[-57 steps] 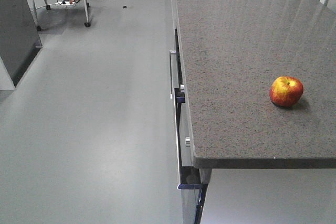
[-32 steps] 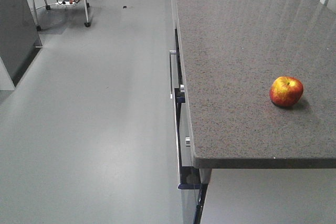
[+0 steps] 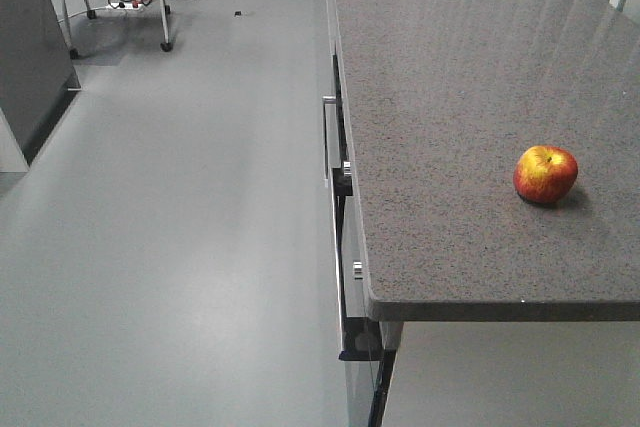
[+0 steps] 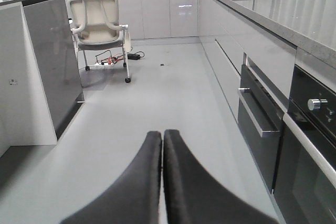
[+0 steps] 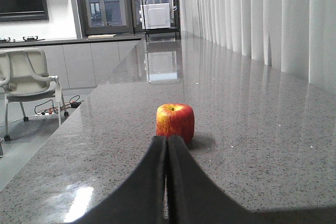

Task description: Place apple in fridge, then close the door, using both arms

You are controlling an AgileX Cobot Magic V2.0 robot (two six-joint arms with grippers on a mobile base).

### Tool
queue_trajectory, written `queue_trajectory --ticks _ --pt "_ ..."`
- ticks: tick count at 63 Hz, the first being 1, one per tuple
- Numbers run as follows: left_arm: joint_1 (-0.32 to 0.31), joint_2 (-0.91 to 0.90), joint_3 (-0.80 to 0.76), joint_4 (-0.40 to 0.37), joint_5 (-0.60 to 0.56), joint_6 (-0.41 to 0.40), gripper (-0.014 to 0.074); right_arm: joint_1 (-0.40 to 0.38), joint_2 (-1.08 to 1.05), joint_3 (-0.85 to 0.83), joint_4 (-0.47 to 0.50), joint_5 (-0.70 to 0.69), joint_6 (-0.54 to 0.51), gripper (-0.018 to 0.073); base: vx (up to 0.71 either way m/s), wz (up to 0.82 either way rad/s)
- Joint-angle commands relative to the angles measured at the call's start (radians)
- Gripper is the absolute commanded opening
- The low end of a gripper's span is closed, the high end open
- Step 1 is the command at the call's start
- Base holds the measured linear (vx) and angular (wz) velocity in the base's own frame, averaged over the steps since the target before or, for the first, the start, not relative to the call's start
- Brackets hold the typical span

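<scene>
The apple (image 3: pixel 545 174) lies near the counter's (image 3: pixel 450 67) front edge, exactly where it lay a second ago, so the pickup has not begun. The right gripper (image 5: pixel 167 141) points at it from just short, pressed closed on nothing. The left gripper (image 4: pixel 162 135), also clenched and empty, hangs over the grey floor (image 4: pixel 173 87). A chair (image 4: pixel 100 22) stands beyond.

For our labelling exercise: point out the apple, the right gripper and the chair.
apple (image 5: pixel 175 123): right wrist view, red front.
right gripper (image 5: pixel 167 140): right wrist view, between closed fingertips.
chair (image 4: pixel 97 10): left wrist view, backrest.
</scene>
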Motion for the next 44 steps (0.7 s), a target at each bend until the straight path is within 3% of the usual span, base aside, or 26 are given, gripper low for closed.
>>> queue_trajectory --ticks 1,15,27,35,44 --pt "-0.003 -0.014 0.021 -0.009 -0.070 -0.002 -0.0006 -0.005 -0.016 0.015 -0.009 -0.073 0.002 -0.0003 0.00 0.00" --pt "-0.003 -0.014 0.021 -0.009 -0.070 -0.002 -0.0006 -0.005 -0.016 0.014 0.000 -0.153 0.020 -0.0003 0.00 0.00" --pt "-0.003 -0.014 0.021 -0.009 -0.070 -0.002 -0.0006 -0.005 -0.016 0.007 0.119 -0.248 0.142 -0.0003 0.00 0.00" --pt "-0.003 -0.014 0.021 -0.009 -0.070 -0.002 -0.0006 -0.005 -0.010 -0.103 0.134 -0.084 0.178 -0.0003 0.00 0.00" --pt "-0.003 -0.014 0.021 -0.009 -0.070 -0.002 -0.0006 -0.005 0.082 -0.348 0.085 0.161 0.131 -0.0003 0.00 0.00"
